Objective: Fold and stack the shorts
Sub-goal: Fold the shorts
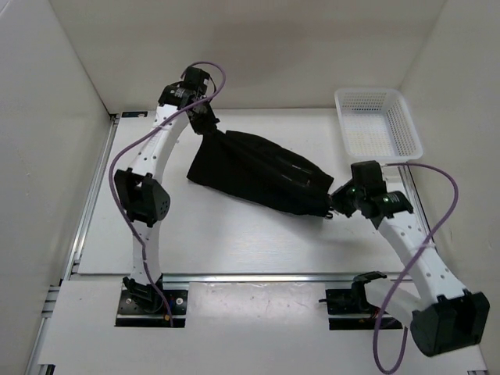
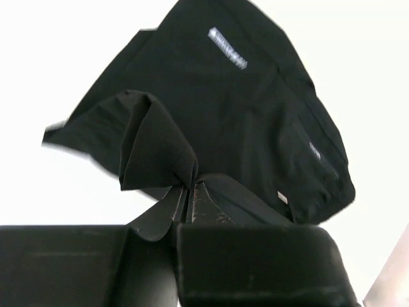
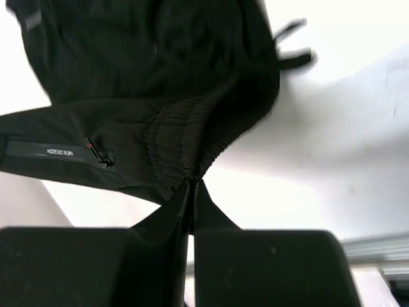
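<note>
The black shorts [image 1: 254,172] hang stretched between my two grippers above the white table [image 1: 234,242], running from the back left down to the right. My left gripper [image 1: 205,119] is shut on their far left corner; in the left wrist view its tips [image 2: 189,188] pinch a bunched fold of the shorts [image 2: 230,115]. My right gripper [image 1: 337,205] is shut on the ribbed waistband at the right end; in the right wrist view the gripper [image 3: 192,184] clamps the elastic of the shorts [image 3: 160,83], with drawstring ends showing at the upper right.
A white mesh basket [image 1: 408,129] stands at the back right, just beyond the right arm. White walls enclose the table on three sides. An aluminium rail [image 1: 258,276] runs along the near edge by the arm bases.
</note>
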You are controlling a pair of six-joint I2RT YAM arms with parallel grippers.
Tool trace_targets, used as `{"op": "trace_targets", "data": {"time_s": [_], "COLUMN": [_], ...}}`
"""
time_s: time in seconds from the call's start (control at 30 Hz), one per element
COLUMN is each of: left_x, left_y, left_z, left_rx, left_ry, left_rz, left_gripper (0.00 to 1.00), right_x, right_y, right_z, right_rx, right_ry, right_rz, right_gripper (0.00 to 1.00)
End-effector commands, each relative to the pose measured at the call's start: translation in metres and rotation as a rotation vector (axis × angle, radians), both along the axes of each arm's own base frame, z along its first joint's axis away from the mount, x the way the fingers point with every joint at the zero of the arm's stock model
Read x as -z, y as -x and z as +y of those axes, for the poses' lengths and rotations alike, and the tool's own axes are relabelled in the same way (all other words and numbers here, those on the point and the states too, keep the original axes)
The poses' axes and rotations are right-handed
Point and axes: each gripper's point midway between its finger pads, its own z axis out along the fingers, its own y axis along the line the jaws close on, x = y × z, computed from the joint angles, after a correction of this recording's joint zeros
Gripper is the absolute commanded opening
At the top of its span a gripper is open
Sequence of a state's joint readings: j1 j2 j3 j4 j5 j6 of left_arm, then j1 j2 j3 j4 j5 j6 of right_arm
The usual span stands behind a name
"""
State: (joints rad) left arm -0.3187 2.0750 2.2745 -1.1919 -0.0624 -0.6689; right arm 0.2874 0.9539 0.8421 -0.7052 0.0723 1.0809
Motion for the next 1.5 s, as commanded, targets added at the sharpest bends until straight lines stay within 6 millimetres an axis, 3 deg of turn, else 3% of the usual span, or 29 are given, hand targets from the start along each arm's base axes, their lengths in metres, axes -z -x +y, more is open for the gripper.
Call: {"op": "trace_targets", "data": {"time_s": [0.0, 0.03, 0.1, 0.13, 0.2, 0.27, 0.3, 0.33, 0.37, 0.4, 0.47, 0.5, 0.57, 0.6, 0.63, 0.67, 0.7, 0.73, 0.77, 0.8, 0.83, 0.87, 0.93, 1.03, 1.23, 1.37, 1.4, 1.43, 1.47], "left_x": [-0.029, -0.018, -0.025, -0.011, -0.011, 0.009, 0.008, 0.012, 0.031, 0.025, 0.016, 0.021, 0.013, -0.01, 0.01, 0.013, -0.005, 0.023, 0.03, 0.023, 0.031, 0.055, 0.072, 0.109, 0.166, 0.19, 0.187, 0.192, 0.196], "left_y": [-0.032, -0.041, -0.059, -0.069, -0.083, -0.105, -0.112, -0.12, -0.125, -0.13, -0.13, -0.127, -0.122, -0.113, -0.104, -0.095, -0.083, -0.067, -0.057, -0.046, -0.037, -0.021, -0.007, 0.005, 0.008, 0.004, 0.001, 0.0, -0.001], "left_z": [-0.002, -0.005, -0.012, -0.015, -0.023, -0.024, -0.03, -0.028, -0.039, -0.034, -0.03, -0.02, -0.008, 0.0, 0.009, 0.014, 0.02, 0.026, 0.03, 0.033, 0.035, 0.038, 0.043, 0.048, 0.052, 0.058, 0.057, 0.055, 0.055], "left_rx": [0.038, 0.046, 0.057, 0.065, 0.088, 0.085, 0.087, 0.089, 0.116, 0.118, 0.113, 0.097, 0.086, 0.077, 0.071, 0.075, 0.059, 0.062, 0.067, 0.067, 0.074, 0.074, 0.069, 0.089, 0.082, 0.049, 0.049, 0.053, 0.053], "left_ry": [-0.006, -0.013, 0.004, 0.02, 0.041, 0.083, 0.112, 0.129, 0.171, 0.191, 0.213, 0.19, 0.129, 0.132, 0.103, 0.083, 0.068, 0.036, 0.016, 0.016, 0.005, -0.007, -0.023, -0.033, -0.047, -0.034, -0.032, -0.024, -0.025], "left_rz": [-0.145, -0.141, -0.197, -0.184, -0.216, -0.22, -0.237, -0.246, -0.215, -0.234, -0.243, -0.224, -0.242, -0.268, -0.21, -0.193, -0.211, -0.133, -0.11, -0.109, -0.082, -0.013, 0.037, 0.139, 0.264, 0.314, 0.304, 0.308, 0.314], "left_gripper": [0.1, 0.1, 0.1, 0.1, 0.1, 0.1, 0.17, 0.41, 0.65, 1.0, 1.0, 1.0, 1.0, 1.0, 1.0, 1.0, 1.0, 1.0, 1.0, 1.0, 1.0, 1.0, 1.0, 1.0, 1.0, 1.0, 1.0, 0.98, 0.88], "right_x": [-0.02, -0.012, -0.02, -0.011, 0.001, -0.005, 0.007, 0.004, -0.007, 0.001, -0.011, -0.018, -0.018, -0.025, -0.014, -0.01, -0.012, -0.005, 0.015, 0.016, 0.023, 0.022, 0.046, 0.059, 0.084, 0.114, 0.116, 0.12, 0.122], "right_y": [-0.04, -0.05, -0.07, -0.079, -0.1, -0.125, -0.144, -0.158, -0.175, -0.182, -0.191, -0.19, -0.182, -0.172, -0.16, -0.15, -0.141, -0.132, -0.113, -0.103, -0.095, -0.087, -0.07, -0.063, -0.079, -0.09, -0.093, -0.098, -0.101], "right_z": [-0.018, -0.024, -0.026, -0.028, -0.032, -0.033, -0.035, -0.031, -0.03, -0.026, -0.022, -0.023, -0.03, -0.027, -0.03, -0.028, -0.026, -0.027, -0.027, -0.023, -0.023, -0.014, -0.009, -0.002, 0.006, 0.001, 0.002, 0.0, -0.002], "right_rx": [0.065, 0.084, 0.098, 0.099, 0.113, 0.11, 0.115, 0.095, 0.063, 0.039, 0.012, 0.006, 0.03, 0.013, 0.015, 0.004, -0.005, -0.008, -0.028, -0.046, -0.046, -0.073, -0.093, -0.084, -0.057, -0.02, -0.02, -0.01, -0.002], "right_ry": [0.071, 0.093, 0.086, 0.098, 0.11, 0.119, 0.127, 0.122, 0.129, 0.121, 0.122, 0.127, 0.152, 0.157, 0.17, 0.172, 0.172, 0.177, 0.17, 0.148, 0.12, 0.07, 0.023, -0.075, -0.168, -0.144, -0.143, -0.13, -0.12], "right_rz": [-0.085, -0.062, -0.091, -0.069, -0.046, -0.074, -0.067, -0.098, -0.142, -0.123, -0.158, -0.176, -0.176, -0.189, -0.149, -0.13, -0.127, -0.1, -0.036, -0.034, -0.013, -0.017, 0.038, 0.059, 0.069, 0.098, 0.104, 0.111, 0.113], "right_gripper": [0.0, 0.0, 0.0, 0.0, 0.0, 0.0, 0.21, 0.43, 0.63, 0.87, 0.94, 0.94, 0.94, 0.91, 0.84, 0.8, 0.77, 0.75, 0.75, 0.77, 0.8, 0.88, 0.94, 0.95, 0.93, 0.8, 0.71, 0.67, 0.63]}}
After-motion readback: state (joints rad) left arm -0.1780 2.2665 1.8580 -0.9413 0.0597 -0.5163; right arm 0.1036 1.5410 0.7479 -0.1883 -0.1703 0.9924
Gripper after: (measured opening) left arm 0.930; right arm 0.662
